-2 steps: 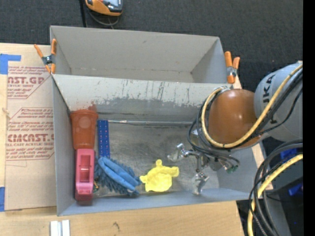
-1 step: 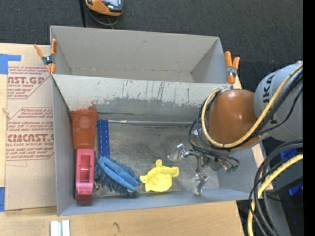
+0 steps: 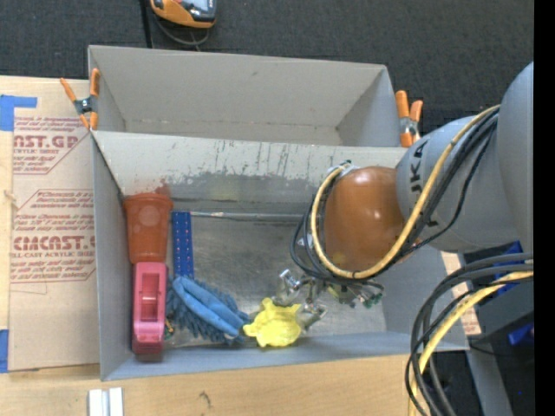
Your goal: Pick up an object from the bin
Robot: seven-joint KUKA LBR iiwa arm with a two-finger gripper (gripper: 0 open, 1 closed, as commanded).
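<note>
Camera view showed the yellow lump (image 3: 276, 324) just beside your gripper (image 3: 300, 300), its width impossible to tell; centring over it first looked wisest.

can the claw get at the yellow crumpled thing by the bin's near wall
Probably yes. The claw is right beside the yellow crumpled thing, and nothing lies on top of it. The bin's near wall and the blue bundle on its other side may crowd the grasp.
</note>
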